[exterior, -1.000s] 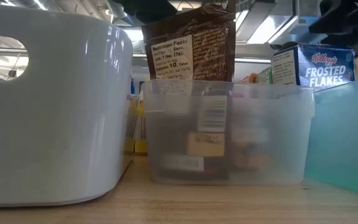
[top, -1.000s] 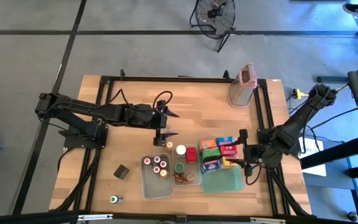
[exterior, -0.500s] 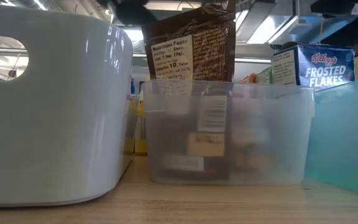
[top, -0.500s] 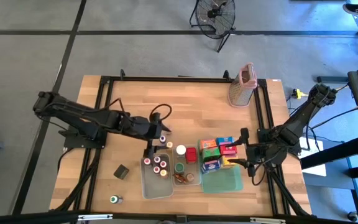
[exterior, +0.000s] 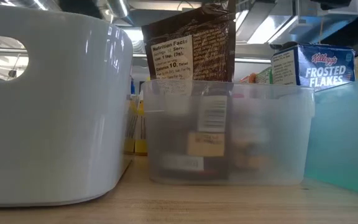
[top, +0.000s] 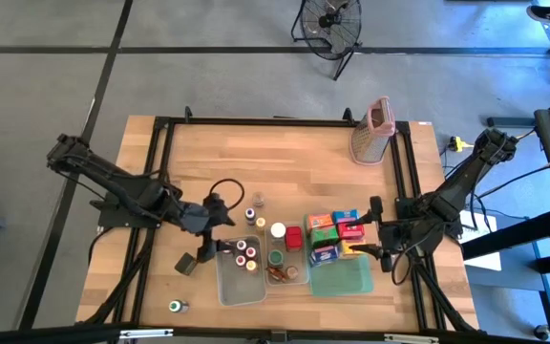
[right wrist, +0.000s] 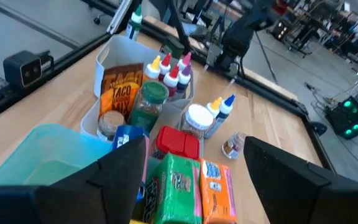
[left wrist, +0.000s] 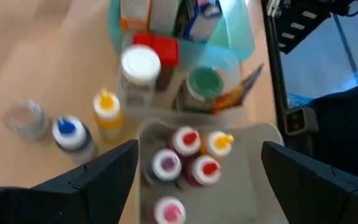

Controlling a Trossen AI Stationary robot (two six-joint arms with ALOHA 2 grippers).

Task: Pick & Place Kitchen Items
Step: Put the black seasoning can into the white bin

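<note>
- Your left gripper [top: 220,247] hangs over the near-left part of the table [top: 294,158], at the left edge of the white tub [top: 239,285]. Its fingers [left wrist: 98,177] stand wide apart with nothing between them.
- From its wrist camera you look down between the fingers onto the small bottles [left wrist: 185,163] standing upright together in that white tub, with red, purple and yellow caps.
- Just beyond the white tub, on the bare wood, you see a yellow-capped bottle [left wrist: 107,111], a blue-capped bottle [left wrist: 70,133] beside it, and a small clear jar [left wrist: 23,117] a little farther off.
- Your right gripper [top: 378,239] sits at the right side of the table, just beside the cartons [top: 336,229]. Its fingers [right wrist: 120,171] are apart and empty.
- Its wrist camera shows you a green carton [right wrist: 178,186] and an orange carton [right wrist: 216,184] lying side by side, with a red box [right wrist: 178,142] just past them.
- The clear tub [right wrist: 143,107] holds a green-lidded jar [right wrist: 149,99] and an orange taco packet [right wrist: 117,86]; a white-lidded jar [right wrist: 197,119] stands inside it too.
- The teal tray [top: 342,277] lies near the front edge, with the cartons in its far part.
- A dark block [top: 188,263] rests left of the white tub, and a green-capped bottle [top: 176,306] stands alone near the front-left corner.
- The metal grater [top: 371,129] with its pink top stands at the far right edge, well apart from everything else.
- At table height you see the white tub, the clear tub and a Frosted Flakes box [exterior: 312,65] behind them.
</note>
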